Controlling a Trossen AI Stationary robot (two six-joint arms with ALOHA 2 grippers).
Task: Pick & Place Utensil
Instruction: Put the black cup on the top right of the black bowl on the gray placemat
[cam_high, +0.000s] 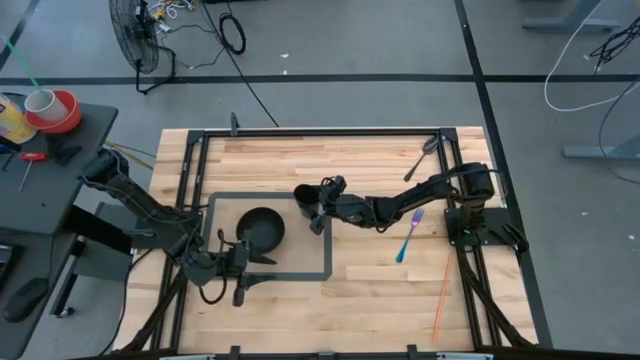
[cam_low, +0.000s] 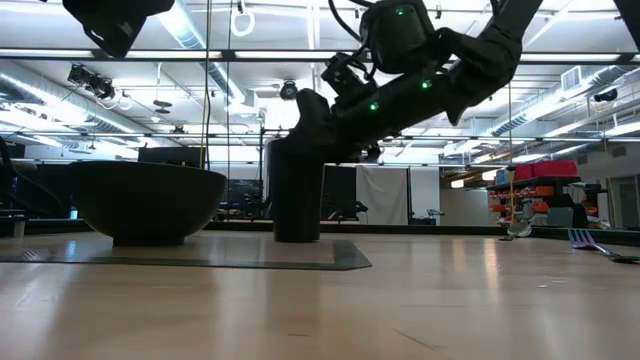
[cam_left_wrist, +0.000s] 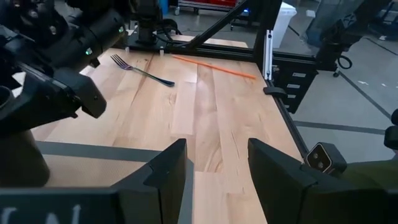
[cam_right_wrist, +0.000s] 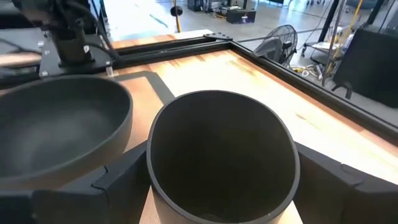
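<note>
A black cup (cam_high: 304, 201) stands upright on the grey-outlined mat (cam_high: 328, 245), next to a black bowl (cam_high: 260, 229). My right gripper (cam_high: 316, 206) reaches in from the table's right, its fingers around the cup. In the low view the cup (cam_low: 297, 195) stands on its base beside the bowl (cam_low: 145, 200). A blue-and-purple fork (cam_high: 408, 235) lies on the wood to the right. A grey utensil (cam_high: 421, 159) lies near the far right corner. My left gripper (cam_high: 246, 279) is open at the mat's near edge, touching nothing. My right gripper has the cup between its two fingers, one finger (cam_right_wrist: 118, 180) on each side, just below the rim (cam_right_wrist: 221, 96). No gap shows between fingers and wall. The fingers come in about level from the table's right. The cup is upright with its base on the mat.
An orange stick (cam_high: 441, 300) lies near the table's right near corner. The black frame rails (cam_high: 330, 131) run round the table edges. Bare wood (cam_high: 380, 290) lies between the mat and the stick. A side table with a cup and tape roll (cam_high: 52, 108) stands off to the left.
</note>
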